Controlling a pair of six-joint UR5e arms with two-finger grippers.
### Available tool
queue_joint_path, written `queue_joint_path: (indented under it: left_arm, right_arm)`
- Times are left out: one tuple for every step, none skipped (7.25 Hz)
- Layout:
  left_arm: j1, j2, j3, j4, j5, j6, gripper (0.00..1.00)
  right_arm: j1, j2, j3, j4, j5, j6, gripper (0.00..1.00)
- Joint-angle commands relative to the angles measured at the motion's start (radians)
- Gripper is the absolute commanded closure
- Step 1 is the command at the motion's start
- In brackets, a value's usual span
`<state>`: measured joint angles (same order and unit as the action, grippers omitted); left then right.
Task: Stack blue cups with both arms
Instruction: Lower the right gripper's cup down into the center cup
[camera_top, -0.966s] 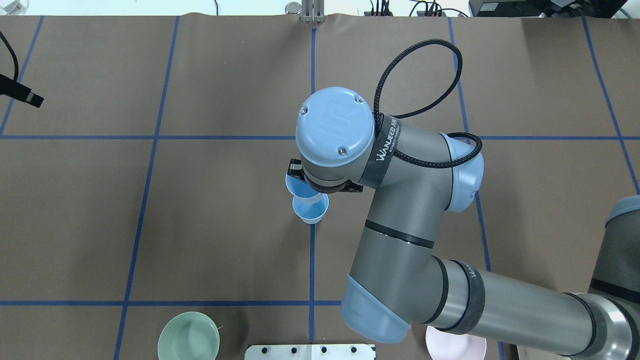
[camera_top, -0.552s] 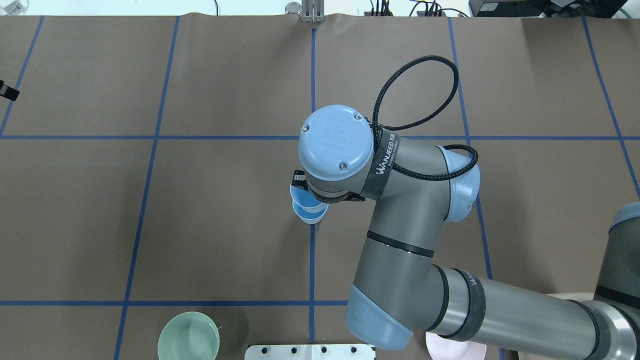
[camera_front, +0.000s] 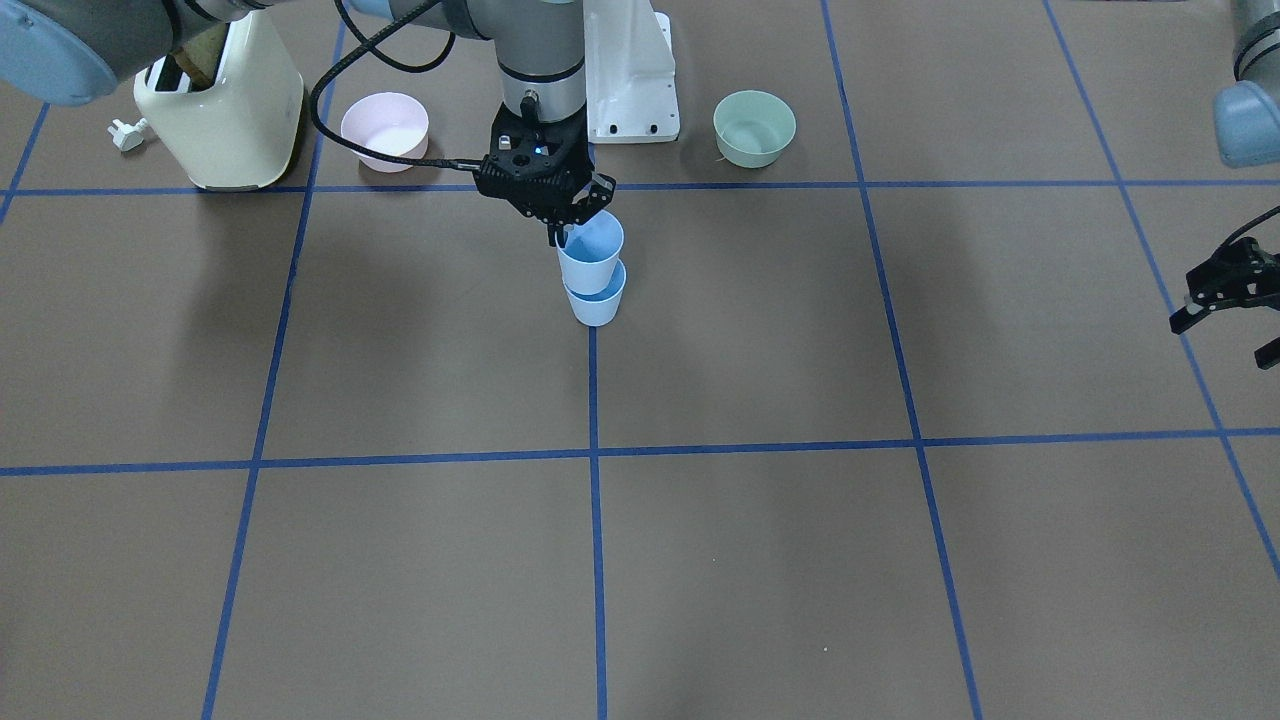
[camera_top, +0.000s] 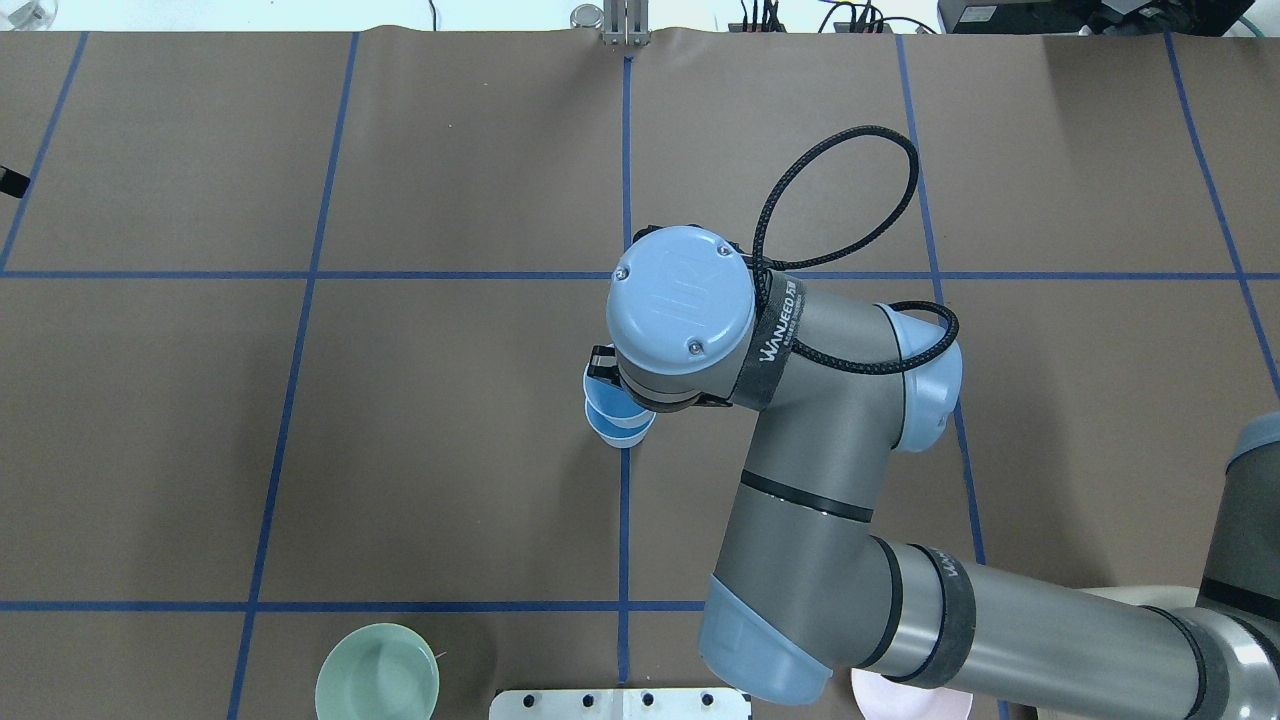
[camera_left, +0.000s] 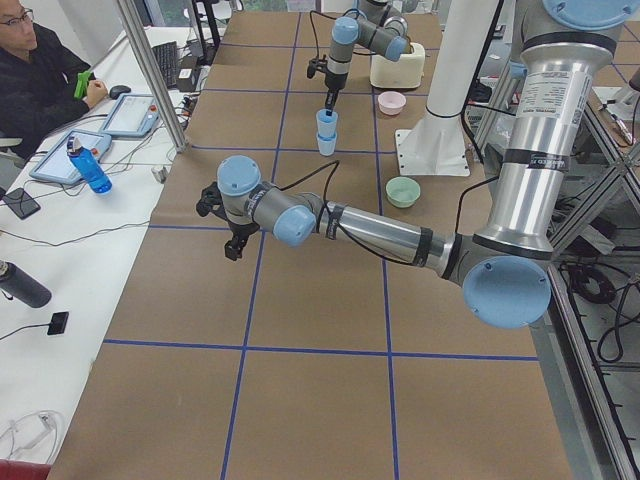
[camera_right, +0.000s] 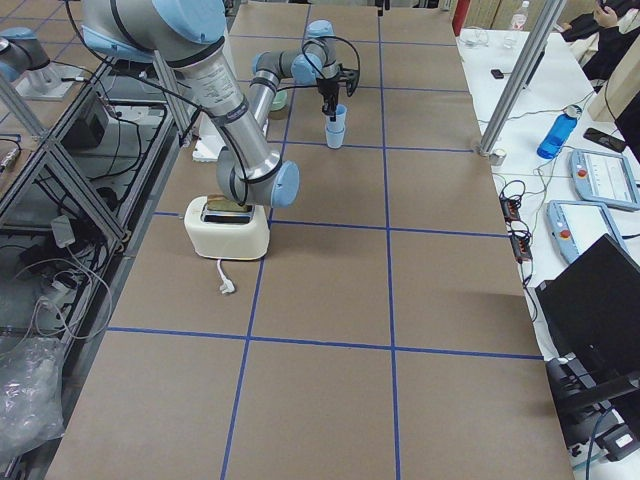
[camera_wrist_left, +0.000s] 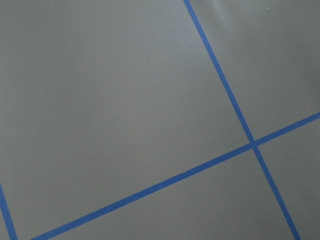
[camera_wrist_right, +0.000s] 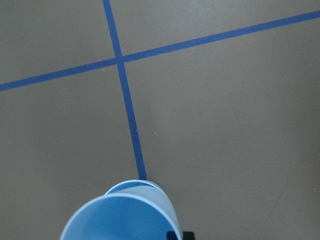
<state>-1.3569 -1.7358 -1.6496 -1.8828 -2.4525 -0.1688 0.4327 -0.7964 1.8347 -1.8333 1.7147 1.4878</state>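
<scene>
Blue cups (camera_front: 590, 262), one set in the other, stand mid-way along the brown surface (camera_front: 780, 580) gridded with blue tape (camera_front: 400, 460); right claw (camera_front: 563, 234) pinches the upper rim; left claw (camera_front: 1222, 338) hangs open, empty, well apart.

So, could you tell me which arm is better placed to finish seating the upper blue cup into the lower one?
Right. The right gripper holds the upper cup by its rim, partly nested in the lower cup. The left gripper hangs open, far off to the side.

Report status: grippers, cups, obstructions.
Right gripper shut on upper cup at rim, partly nested in lower cup. Left gripper open, empty, well aside. Pink bowl, green bowl clear of stack.
</scene>
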Motion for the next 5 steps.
queue_joint_path:
  left_arm:
    - [0.001,-0.001,0.001,0.001,0.001,0.000,0.03]
    - [0.001,-0.001,0.002,0.001,0.000,0.000,0.03]
    - [0.002,-0.001,0.002,0.001,0.003,0.000,0.03]
    - [0.002,-0.001,0.002,0.001,0.001,0.000,0.03]
    - [0.002,-0.001,0.004,0.001,0.001,0.000,0.03]
  right_arm:
    - [-0.008,0.002,0.000,0.000,-0.001,0.000,1.00]
    - [-0.009,0.005,0.001,0.002,-0.003,0.006,1.00]
    - [-0.009,0.005,0.000,0.011,-0.007,0.006,1.00]
    - [-0.009,0.005,0.000,0.031,-0.009,0.015,1.00]
    - [-0.009,0.006,0.001,0.032,-0.013,0.052,1.00]
